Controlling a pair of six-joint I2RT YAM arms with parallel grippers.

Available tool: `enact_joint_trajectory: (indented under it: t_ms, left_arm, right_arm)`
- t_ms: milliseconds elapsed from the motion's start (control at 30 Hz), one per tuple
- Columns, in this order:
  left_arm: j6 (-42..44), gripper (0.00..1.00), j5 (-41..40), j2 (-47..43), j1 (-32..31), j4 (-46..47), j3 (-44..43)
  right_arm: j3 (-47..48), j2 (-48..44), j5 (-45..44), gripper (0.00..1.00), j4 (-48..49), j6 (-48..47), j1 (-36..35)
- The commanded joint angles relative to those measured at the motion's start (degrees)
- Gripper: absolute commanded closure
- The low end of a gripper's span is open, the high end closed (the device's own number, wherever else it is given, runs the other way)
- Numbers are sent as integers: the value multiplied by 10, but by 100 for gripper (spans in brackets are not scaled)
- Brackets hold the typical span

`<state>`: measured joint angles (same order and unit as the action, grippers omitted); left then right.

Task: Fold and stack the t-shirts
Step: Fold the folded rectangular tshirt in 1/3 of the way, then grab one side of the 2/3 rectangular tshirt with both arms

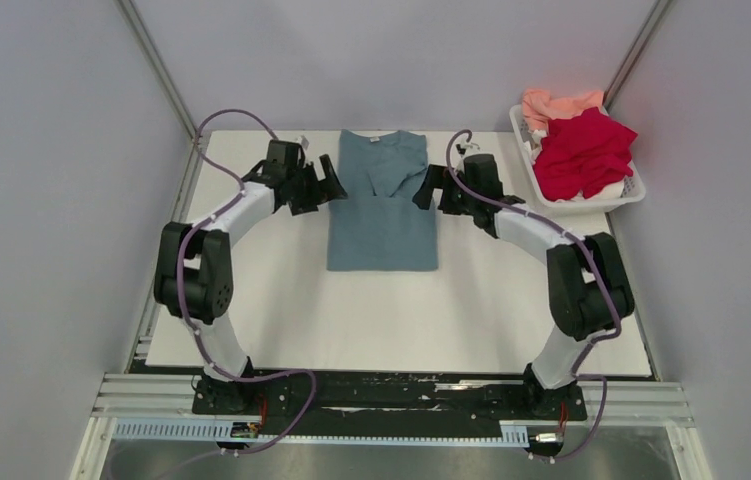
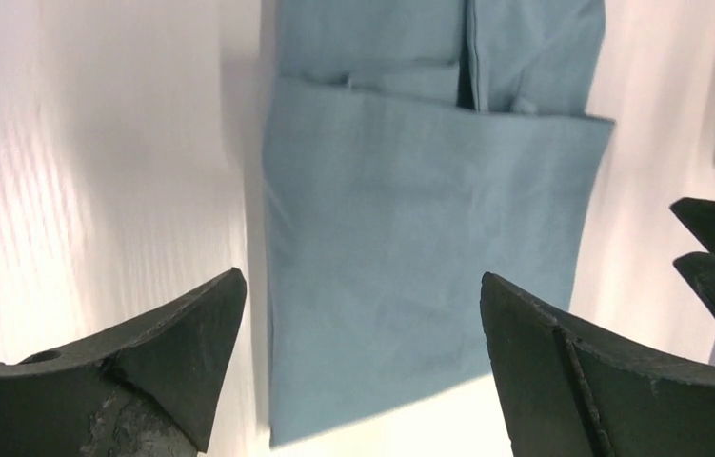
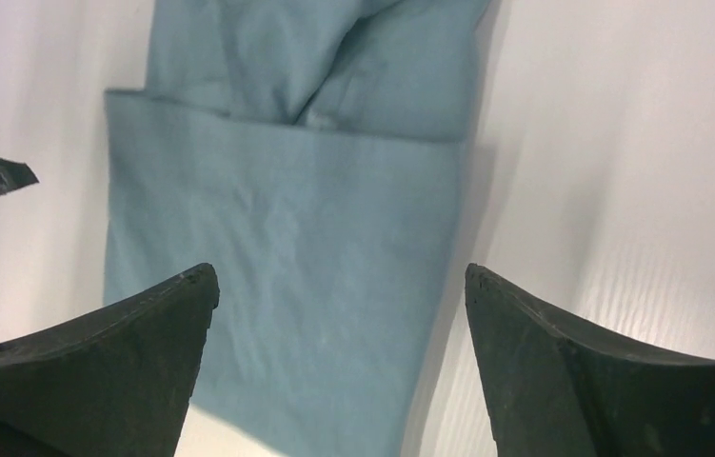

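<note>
Cloth is gripped by neither arm. The left gripper [image 1: 329,183] is seen with its jaws spread wide and nothing between them, poised just beside the left edge of the teal-blue t-shirt [image 1: 382,225]. The right gripper [image 1: 431,190] is likewise spread wide and empty, at the shirt's right edge. The teal-blue t-shirt is laid flat on the far middle of the white table [image 1: 401,320], collar toward the far side, with both sleeves turned inward so that a narrow rectangle is formed. From each wrist camera the shirt is viewed between the parted fingers, and a crosswise edge of cloth is seen lying across the turned-in sleeves. The crimson t-shirt [image 1: 583,152] and the salmon-pink t-shirt [image 1: 554,103] are heaped, unfolded, in the white basket [image 1: 634,193] at the far right corner of the table, well apart from both grippers
</note>
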<state>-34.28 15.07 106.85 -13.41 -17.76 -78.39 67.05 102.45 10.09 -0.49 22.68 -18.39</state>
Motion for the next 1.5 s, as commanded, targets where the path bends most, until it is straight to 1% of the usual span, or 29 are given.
enact_joint_trajectory:
  t_ms: [0, 33, 67, 100, 133, 167, 233, 333, 433, 500, 533, 633, 667, 700, 733, 833, 900, 967, 1067, 1133, 1167, 1200, 1233, 1300, 1467]
  left_arm:
    - [-3, 0, -6, -134, 3, 21, 97]
    - [-10, 0, -2, -149, 2, 27, 143]
    - [-16, 0, 4, -179, 0, 42, 166]
    - [-24, 0, 6, -208, -1, 57, 216]
    - [-27, 0, 13, -221, -2, 65, 241]
    - [-36, 0, 15, -241, -3, 78, 285]
    - [-49, 0, 22, -262, -4, 96, 333]
    - [-69, 0, 40, -269, -5, 131, 388]
    - [-82, 2, 49, -248, -5, 149, 401]
    - [-86, 8, 54, -228, -5, 157, 400]
    - [-89, 13, 57, -221, -4, 160, 398]
    - [-96, 21, 70, -190, -5, 172, 392]
    - [-100, 28, 73, -185, -5, 173, 391]
    - [-101, 31, 81, -177, -6, 174, 390]
    - [-104, 37, 84, -173, -7, 174, 388]
    - [-108, 45, 76, -157, -15, 190, 385]
    - [-110, 58, 69, -144, -18, 186, 380]
    - [-109, 63, 69, -135, -19, 182, 373]
    - [-113, 66, 57, -123, -18, 180, 367]
    - [-111, 71, 53, -116, -18, 173, 359]
    - [-110, 80, 53, -114, -18, 168, 356]
    - [-110, 86, 53, -111, -18, 164, 354]
    - [-108, 98, 53, -110, -19, 163, 354]
    - [-106, 100, 54, -109, -19, 165, 355]
    - [-102, 100, 47, -114, -19, 170, 359]
  right_arm:
    - [-81, -95, 21, 0, 8, 15, -20]
    - [-105, -115, 15, 0, 8, 26, -20]
    - [-129, -134, 11, 0, 7, 32, -20]
    - [-160, -153, 11, 0, 7, 40, -20]
    - [-181, -170, 15, 0, 7, 50, -20]
    - [-204, -185, 26, 0, 10, 63, -20]
    - [-241, -207, 51, 0, 24, 76, -20]
    - [-270, -213, 83, 0, 40, 90, -20]
    - [-282, -201, 107, 0, 53, 108, -20]
    - [-281, -186, 118, 1, 57, 113, -19]
    - [-280, -178, 118, 1, 58, 115, -19]
    - [-278, -160, 121, 4, 63, 123, -20]
    - [-277, -155, 123, 5, 64, 126, -20]
    - [-277, -151, 124, 6, 65, 127, -20]
    - [-277, -147, 121, 7, 66, 129, -21]
    - [-280, -142, 114, 11, 71, 139, -20]
    - [-281, -138, 113, 15, 73, 144, -20]
    - [-281, -134, 113, 20, 74, 145, -21]
    - [-280, -122, 111, 26, 75, 148, -21]
    - [-280, -114, 115, 31, 77, 150, -21]
    - [-278, -110, 119, 34, 77, 151, -21]
    - [-278, -107, 121, 35, 77, 152, -21]
    - [-278, -105, 118, 36, 77, 152, -22]
    - [-276, -101, 103, 37, 75, 154, -21]
    - [-267, -89, 65, 38, 60, 160, -21]
